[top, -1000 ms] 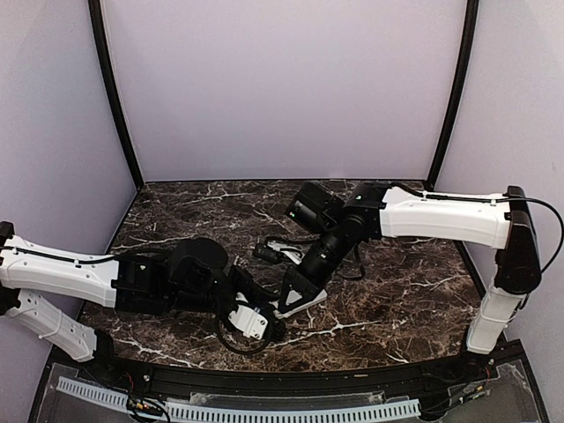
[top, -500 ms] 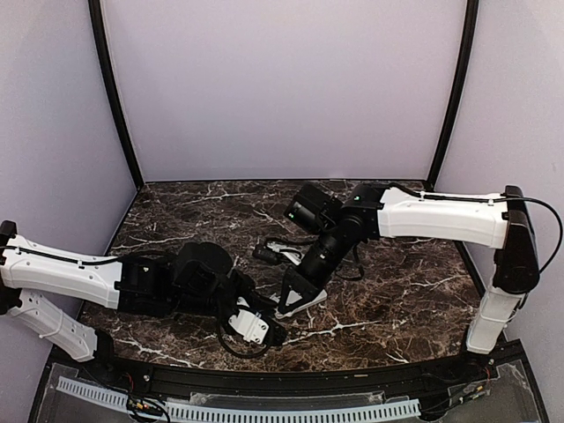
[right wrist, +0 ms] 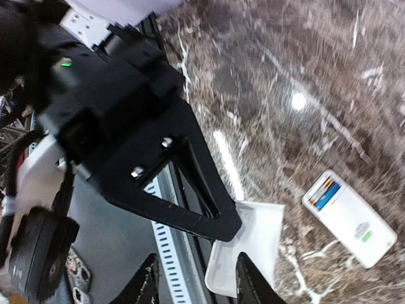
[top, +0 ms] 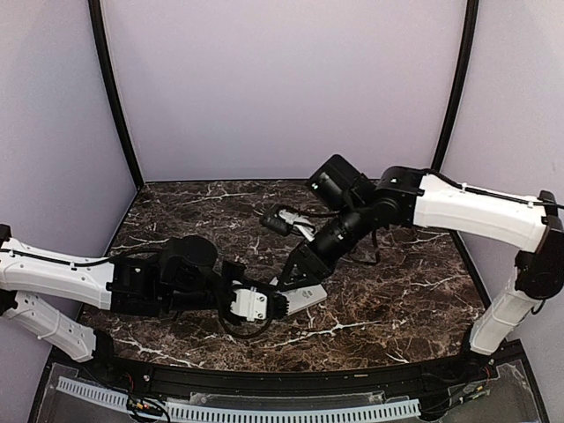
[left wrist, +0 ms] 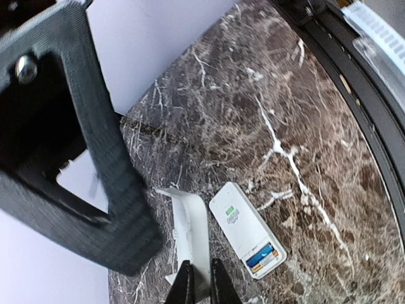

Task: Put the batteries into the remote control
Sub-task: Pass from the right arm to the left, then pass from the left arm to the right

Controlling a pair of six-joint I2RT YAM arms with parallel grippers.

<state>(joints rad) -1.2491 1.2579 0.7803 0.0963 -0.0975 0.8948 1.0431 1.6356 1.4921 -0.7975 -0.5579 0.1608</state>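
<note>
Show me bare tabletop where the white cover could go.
Bare: right front of the table, between the right arm and the front rail; also the back-left corner by the wall. Crowded: centre front, where the left arm meets the right at the cover, the remote control right beside it.

Dark marble table (top: pixel 405 304), lilac walls (top: pixel 282 88) behind. Left arm (top: pixel 62 278) runs from the 9 o'clock edge, low along the near side. Left gripper (top: pixel 275 305) sits at about 6 o'clock from table centre, tips touching the 9 o'clock end of a white flat cover (top: pixel 308 297) that looks tilted. Right arm (top: pixel 467 211) reaches from the 3 o'clock side, bent toward 7 o'clock. Right gripper (top: pixel 300 271) is just at the cover's 11 o'clock, black fingers angled down at it. Can't tell contact.
</note>
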